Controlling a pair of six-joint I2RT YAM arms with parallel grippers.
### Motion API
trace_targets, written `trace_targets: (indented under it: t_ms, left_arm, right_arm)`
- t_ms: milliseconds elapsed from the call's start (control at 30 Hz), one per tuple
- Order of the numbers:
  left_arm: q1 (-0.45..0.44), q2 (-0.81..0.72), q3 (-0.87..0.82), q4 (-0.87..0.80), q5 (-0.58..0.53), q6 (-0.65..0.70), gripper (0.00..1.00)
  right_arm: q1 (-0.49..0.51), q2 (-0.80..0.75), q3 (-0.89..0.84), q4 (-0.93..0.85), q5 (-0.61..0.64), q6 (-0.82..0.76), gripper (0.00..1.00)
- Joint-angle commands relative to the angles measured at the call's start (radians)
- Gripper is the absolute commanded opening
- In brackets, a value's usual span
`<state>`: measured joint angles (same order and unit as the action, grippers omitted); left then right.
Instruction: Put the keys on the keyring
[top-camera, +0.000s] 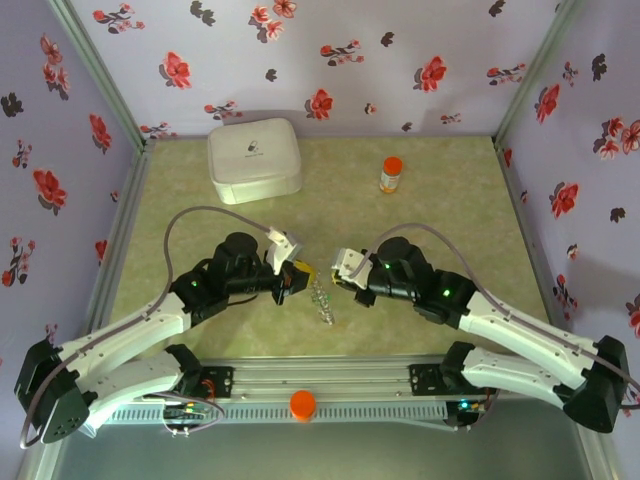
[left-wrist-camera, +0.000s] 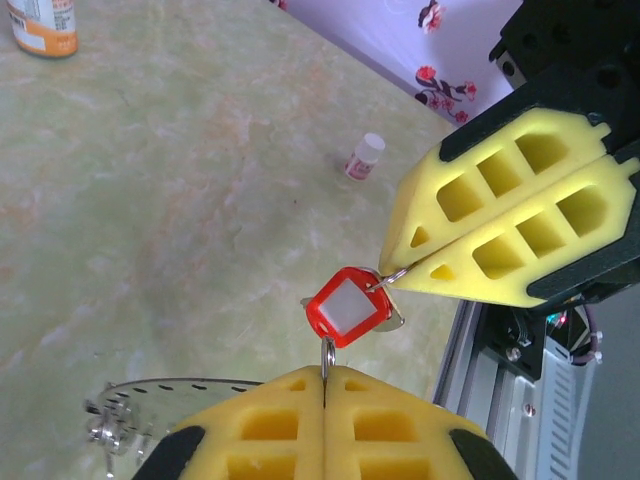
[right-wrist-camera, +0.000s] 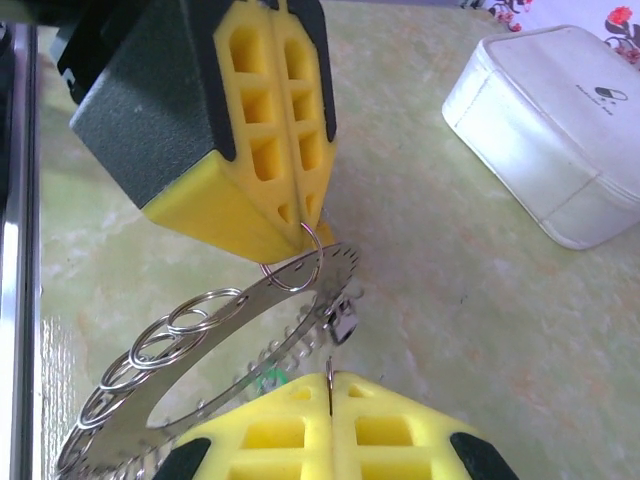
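Observation:
A key with a red tag (left-wrist-camera: 346, 307) hangs in the air between both grippers. My left gripper (left-wrist-camera: 325, 375) is shut on the small split ring under the tag. My right gripper (left-wrist-camera: 400, 272) comes in from the upper right and is shut on a thin wire ring at the tag's other corner. The keyring (right-wrist-camera: 215, 325), a flat slotted metal band carrying several small split rings, lies under the fingertips. In the right wrist view my left gripper (right-wrist-camera: 300, 215) holds a split ring that overlaps the band, and my right gripper (right-wrist-camera: 330, 378) pinches a wire. From above, the keyring (top-camera: 322, 298) lies between the left gripper (top-camera: 298, 272) and the right gripper (top-camera: 338, 274).
A white zipped case (top-camera: 254, 160) sits at the back left and an orange-capped bottle (top-camera: 391, 174) at the back right. A small white-capped vial (left-wrist-camera: 365, 157) stands on the mat. The metal rail (top-camera: 320, 385) with an orange knob (top-camera: 302, 403) runs along the near edge.

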<state>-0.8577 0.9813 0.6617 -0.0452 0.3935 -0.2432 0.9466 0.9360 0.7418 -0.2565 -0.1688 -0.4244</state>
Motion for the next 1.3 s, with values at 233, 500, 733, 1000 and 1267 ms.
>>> trace_targets:
  t_ms: [233, 500, 733, 1000, 1267]
  left_arm:
    - [-0.021, -0.03, 0.001, 0.049, 0.016, 0.107, 0.0]
    - [-0.056, -0.024, 0.0, 0.044, -0.067, 0.267, 0.0]
    - [-0.061, -0.003, 0.017, 0.031, -0.078, 0.28, 0.0]
    - [-0.066, 0.019, 0.036, 0.024, -0.073, 0.274, 0.0]
    - [-0.066, 0.029, 0.047, 0.012, -0.072, 0.255, 0.0]
  right_arm:
    - [0.041, 0.002, 0.006, 0.052, 0.004, -0.159, 0.0]
    - [0.101, -0.021, -0.031, 0.089, 0.122, -0.295, 0.0]
    - [0.116, -0.035, -0.048, 0.123, 0.166, -0.331, 0.0]
    - [0.119, -0.019, -0.051, 0.144, 0.162, -0.33, 0.0]
    - [0.127, 0.003, -0.048, 0.133, 0.172, -0.346, 0.0]
